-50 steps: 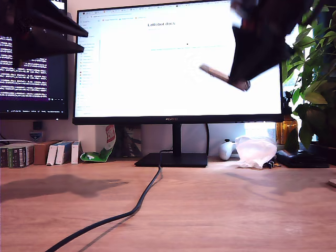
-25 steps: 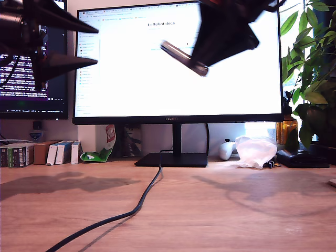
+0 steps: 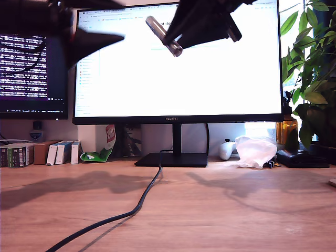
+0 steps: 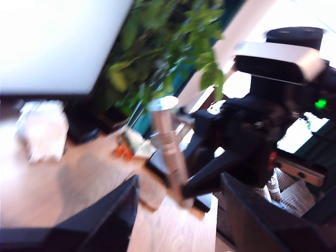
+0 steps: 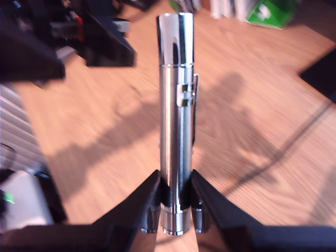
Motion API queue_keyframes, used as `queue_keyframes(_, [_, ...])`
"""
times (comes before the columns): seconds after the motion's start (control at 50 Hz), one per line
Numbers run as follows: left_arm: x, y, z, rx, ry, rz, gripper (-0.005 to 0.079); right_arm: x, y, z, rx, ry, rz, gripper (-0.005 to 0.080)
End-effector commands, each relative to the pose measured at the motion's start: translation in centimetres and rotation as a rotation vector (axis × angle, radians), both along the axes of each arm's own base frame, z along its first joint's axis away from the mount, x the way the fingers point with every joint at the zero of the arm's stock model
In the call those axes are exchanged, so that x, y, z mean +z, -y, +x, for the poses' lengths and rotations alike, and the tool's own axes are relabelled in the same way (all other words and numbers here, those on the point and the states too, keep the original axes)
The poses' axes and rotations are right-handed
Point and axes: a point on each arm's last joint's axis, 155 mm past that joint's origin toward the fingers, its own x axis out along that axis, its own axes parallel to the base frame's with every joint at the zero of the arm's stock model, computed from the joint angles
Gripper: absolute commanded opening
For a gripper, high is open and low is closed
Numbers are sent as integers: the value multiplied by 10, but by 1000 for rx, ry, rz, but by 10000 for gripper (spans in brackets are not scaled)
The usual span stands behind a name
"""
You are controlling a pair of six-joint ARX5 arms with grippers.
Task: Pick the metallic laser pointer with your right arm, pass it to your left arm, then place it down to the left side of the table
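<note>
The broad light-brown wood-grain table (image 3: pixel 220 210) has no pointer on it, so the pickup looks done, the handoff is about to happen, and the put-down is all still left. My second pincer (image 5: pixel 177 210) is clamped on one end of the slim silver-grey metal laser pointer (image 3: pixel 164 35), held high in front of the big bright monitor (image 3: pixel 210 79), tip aimed toward the exterior view's left. My first pincer (image 4: pixel 178 205) is spread wide with nothing in it, the pointer just ahead of its gap but not touched yet, I think. Hard parts: both arms are mostly black silhouettes cut off by the top of the exterior view, and the first wrist view is pretty smeared.
</note>
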Motion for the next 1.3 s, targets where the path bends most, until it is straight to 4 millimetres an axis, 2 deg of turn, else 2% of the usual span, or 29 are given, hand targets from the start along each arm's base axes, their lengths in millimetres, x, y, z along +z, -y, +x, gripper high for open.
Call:
queue_keyframes(0.0, [-1,6,0,-7,10,-3,446,7,-12,-4,27,10,28,-13])
queue_keyframes(0.28, [0,11,2,14,27,-6,430,22,-35,-16,81,27,95,-13])
queue_keyframes(0.62, [5,11,4,26,59,-14,423,26,-52,-32,135,36,112,-13])
queue_keyframes(0.9, [9,9,9,59,79,-23,212,27,-58,-39,155,41,115,-13])
queue_keyframes(1.06, [10,7,18,109,77,-28,-31,30,-59,-37,155,52,123,-13])
queue_keyframes(1.18, [10,5,21,127,76,-29,-20,31,-60,-37,156,57,127,-4])
queue_keyframes(1.28, [10,6,21,126,75,-29,-21,33,-62,-38,162,65,133,73])
